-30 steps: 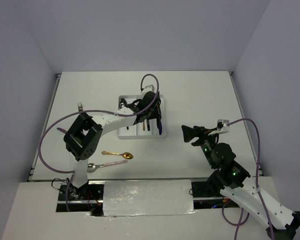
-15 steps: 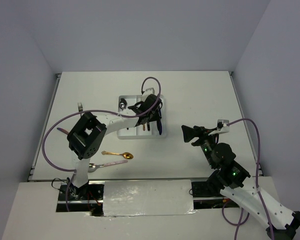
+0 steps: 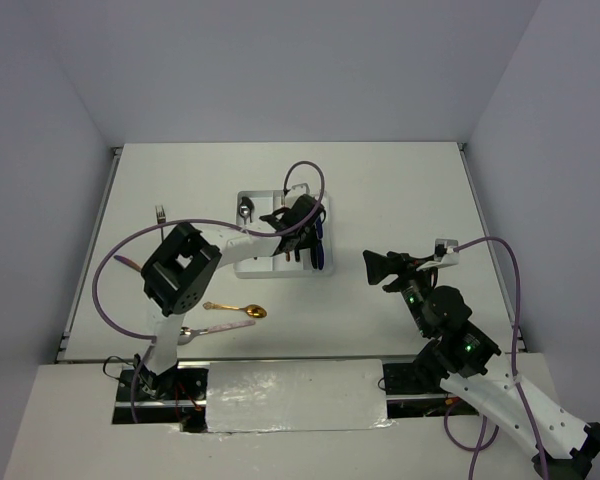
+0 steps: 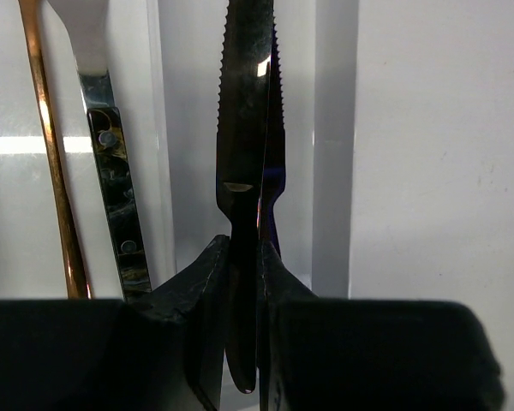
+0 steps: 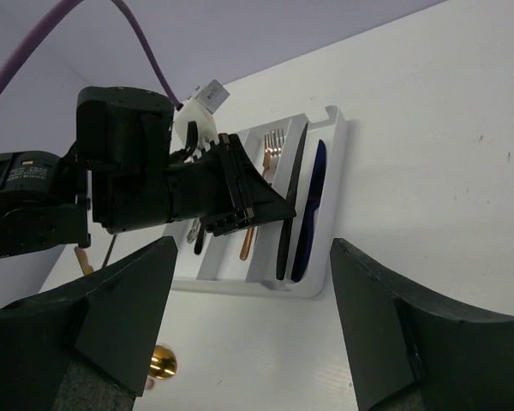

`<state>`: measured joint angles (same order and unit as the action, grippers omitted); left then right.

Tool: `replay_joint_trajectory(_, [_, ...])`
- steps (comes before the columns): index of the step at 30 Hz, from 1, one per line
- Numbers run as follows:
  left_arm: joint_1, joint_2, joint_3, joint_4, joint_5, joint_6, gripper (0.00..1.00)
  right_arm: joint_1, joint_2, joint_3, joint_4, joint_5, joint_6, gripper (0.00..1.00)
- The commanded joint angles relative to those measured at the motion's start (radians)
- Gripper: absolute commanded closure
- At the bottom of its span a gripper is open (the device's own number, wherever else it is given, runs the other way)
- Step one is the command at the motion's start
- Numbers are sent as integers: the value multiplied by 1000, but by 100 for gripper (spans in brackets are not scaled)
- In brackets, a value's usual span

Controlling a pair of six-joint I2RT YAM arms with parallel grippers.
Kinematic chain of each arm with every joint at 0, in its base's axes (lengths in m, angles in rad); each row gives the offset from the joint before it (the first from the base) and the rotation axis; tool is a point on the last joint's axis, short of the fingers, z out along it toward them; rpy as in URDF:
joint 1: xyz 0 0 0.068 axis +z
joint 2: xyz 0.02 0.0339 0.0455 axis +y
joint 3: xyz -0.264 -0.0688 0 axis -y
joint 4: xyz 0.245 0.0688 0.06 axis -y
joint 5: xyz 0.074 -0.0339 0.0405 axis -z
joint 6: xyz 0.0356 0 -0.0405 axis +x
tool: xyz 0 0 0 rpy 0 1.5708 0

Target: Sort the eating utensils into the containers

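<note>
The eating utensils (image 3: 321, 252) lie mostly in the white tray (image 3: 248, 266) at the middle of the worktop (image 3: 410, 190). A gold spoon (image 3: 236, 309) and a silver spoon (image 3: 212, 328) lie outside it, near the base of the left arm. The left hand (image 3: 298, 228) is over the tray, and the right hand (image 3: 374, 268) hangs apart, to the right of it.

In the left wrist view the fingers (image 4: 201, 291) pinch a black knife (image 4: 242, 145) over the rightmost compartment. A blue knife (image 4: 276, 197) is just behind it.

In the right wrist view the fingers (image 5: 111, 317) of the right hand stand spread wide. The black and blue knives are side by side along the same compartment.
</note>
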<state>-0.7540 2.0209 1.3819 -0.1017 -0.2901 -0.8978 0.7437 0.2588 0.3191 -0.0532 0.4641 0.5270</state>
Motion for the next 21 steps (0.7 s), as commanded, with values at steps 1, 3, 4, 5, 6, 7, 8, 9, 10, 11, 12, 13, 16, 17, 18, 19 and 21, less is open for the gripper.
replay_joint_trajectory(1, [-4,13,52,19,-9,-20,87,2,-12,-14,7,18,1,20])
replay_joint_trajectory(3, [-4,12,52,17,-17,-20,76,2,-10,-14,10,18,1,20])
replay_joint_trajectory(4, [-5,12,54,10,-20,-20,73,3,-10,-14,9,18,-1,20])
replay_joint_trajectory(5, [-5,7,54,10,-20,-16,69,2,-10,-14,9,18,1,20])
replay_joint_trajectory(6, [-5,4,55,8,-21,-15,63,2,-10,-14,9,19,1,20])
replay_joint_trajectory(7, [-5,1,55,4,-23,-15,61,0,-9,-14,9,18,1,20])
replay_joint_trajectory(8, [-5,-10,55,3,-23,-12,59,0,-9,-15,9,19,1,20])
replay_joint_trajectory(9, [-5,-16,62,0,-27,-4,53,2,-9,-15,10,18,1,20])
replay_joint_trajectory(10, [-7,-25,68,-7,-32,0,48,3,-7,-15,12,18,1,20])
replay_joint_trajectory(11, [-7,-36,74,-10,-32,17,45,2,-6,-15,13,16,-1,20])
replay_joint_trajectory(12, [-7,-39,100,-19,-32,25,43,2,-4,-14,13,16,-1,20])
replay_joint_trajectory(13, [-7,-40,120,-39,-35,30,43,2,-3,-12,13,16,-1,20])
replay_joint_trajectory(16, [-7,-77,158,-113,-73,49,46,2,0,-9,15,18,-2,20])
replay_joint_trajectory(17, [-4,-97,157,-128,-90,59,47,2,2,-11,16,19,-2,20])
replay_joint_trajectory(18, [2,-119,154,-145,-113,71,47,2,2,-11,16,16,-2,20])
replay_joint_trajectory(19, [13,-145,151,-162,-147,76,47,2,2,-11,16,16,-2,20])
replay_joint_trajectory(21, [88,-238,103,-188,-143,79,48,2,5,-9,19,7,-4,20])
